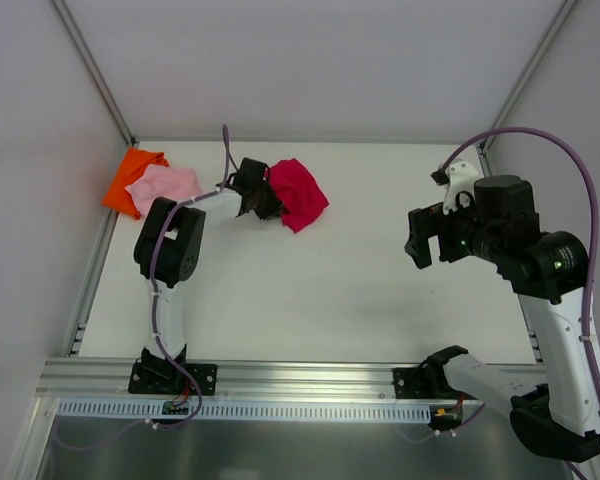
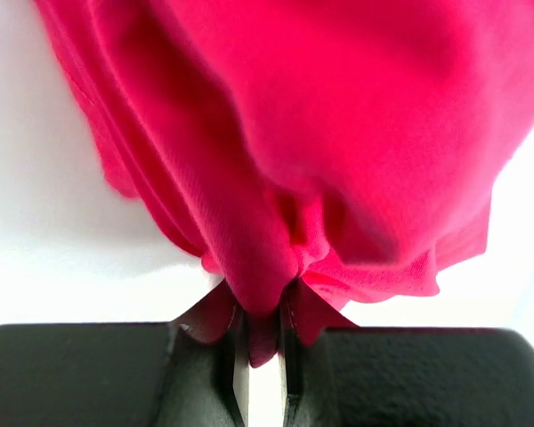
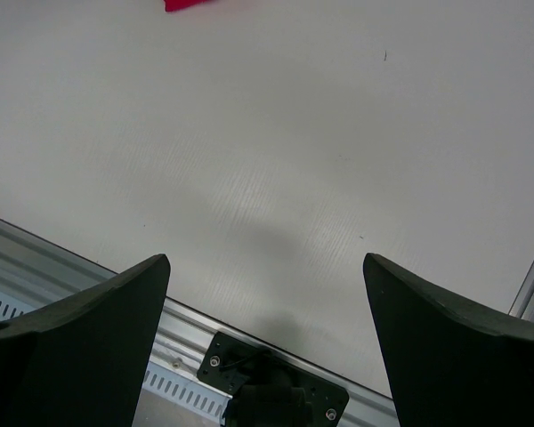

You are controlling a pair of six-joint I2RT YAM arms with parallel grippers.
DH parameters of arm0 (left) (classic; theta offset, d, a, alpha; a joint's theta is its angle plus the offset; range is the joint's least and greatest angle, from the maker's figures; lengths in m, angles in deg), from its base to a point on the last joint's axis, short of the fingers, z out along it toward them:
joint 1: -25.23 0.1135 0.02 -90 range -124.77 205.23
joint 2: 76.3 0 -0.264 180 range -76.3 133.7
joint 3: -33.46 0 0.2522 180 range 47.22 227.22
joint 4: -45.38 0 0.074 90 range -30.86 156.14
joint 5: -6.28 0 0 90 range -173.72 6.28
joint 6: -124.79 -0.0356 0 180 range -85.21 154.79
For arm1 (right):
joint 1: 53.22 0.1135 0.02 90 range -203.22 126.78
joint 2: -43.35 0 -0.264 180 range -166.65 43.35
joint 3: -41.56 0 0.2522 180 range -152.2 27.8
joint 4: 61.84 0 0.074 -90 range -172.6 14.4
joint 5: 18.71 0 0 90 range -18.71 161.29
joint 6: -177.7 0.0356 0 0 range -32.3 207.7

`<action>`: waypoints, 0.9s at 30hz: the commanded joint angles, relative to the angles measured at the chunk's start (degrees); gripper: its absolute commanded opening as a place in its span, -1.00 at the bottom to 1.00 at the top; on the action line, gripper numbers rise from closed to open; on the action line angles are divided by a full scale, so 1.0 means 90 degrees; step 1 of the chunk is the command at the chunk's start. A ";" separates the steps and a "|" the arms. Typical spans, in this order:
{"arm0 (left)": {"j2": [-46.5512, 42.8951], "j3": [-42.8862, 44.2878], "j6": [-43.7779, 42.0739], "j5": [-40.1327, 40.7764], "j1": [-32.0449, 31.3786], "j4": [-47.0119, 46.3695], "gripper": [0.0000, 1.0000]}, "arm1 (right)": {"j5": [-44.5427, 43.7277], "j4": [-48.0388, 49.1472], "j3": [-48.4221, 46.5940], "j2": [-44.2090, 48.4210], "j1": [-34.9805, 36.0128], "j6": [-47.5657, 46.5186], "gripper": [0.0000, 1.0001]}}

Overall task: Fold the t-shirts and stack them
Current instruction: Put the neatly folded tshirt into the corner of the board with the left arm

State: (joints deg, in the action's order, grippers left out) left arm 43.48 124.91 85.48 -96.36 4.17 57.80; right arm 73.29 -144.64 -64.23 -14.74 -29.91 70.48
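Just left of the table's middle, toward the back wall: left tool (image 1: pixel 270 203), stretched out low from its arm and clamped narrow on the crimson t-shirt (image 1: pixel 302 196). From the left wrist, a gathered pinch of that red cloth squeezed between the two dark fingers (image 2: pixel 205 374), with barely a slit between them and a small tongue of fabric poking down past the grip. Above the pinch, folds fanning out wide and filling most of the view, with white table on either side. From above, a crumpled heap rather than a flat garment, sitting just right of the tool and touching it. Cannot tell whether the gripped edge is lifted or resting.

In the far-left corner, beside the wall post: orange t-shirt (image 1: pixel 132 178), a small bundle, with the light pink t-shirt (image 1: pixel 166 185) lying partly over its right side. Pink bundle just beside the left arm's forearm, and apart from the crimson one, with the tool between them.

Over the right side of the table: right tool (image 1: pixel 421 246), held up well clear of the surface and well apart from all three shirts. Jaws spread wide, nothing between them. From the right wrist, only bare table, the aluminium rail (image 3: pixel 62 267) and a black base mount (image 3: pixel 276 391) below, and a sliver of red at the top edge.
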 commanded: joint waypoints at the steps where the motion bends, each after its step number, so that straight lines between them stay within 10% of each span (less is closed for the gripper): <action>1: -0.0038 0.1089 -0.0759 0.1109 -0.0053 0.1845 -1.00 | 0.0071 -0.0025 -0.0234 0.0135 0.0047 -0.0021 0.93; 9: 0.0352 0.3915 -0.1756 0.2800 -0.0014 0.5000 -1.00 | 0.0197 0.0219 0.0020 0.0301 0.0047 -0.0021 0.93; 27: -0.0097 0.5194 -0.2654 0.3309 0.0592 0.5354 -1.00 | 0.0588 0.0639 0.0655 0.0575 0.0047 0.0037 0.93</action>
State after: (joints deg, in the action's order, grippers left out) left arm 47.31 168.78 64.30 -66.84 8.96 109.34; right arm 76.54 -141.34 -59.01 -10.74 -29.91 70.51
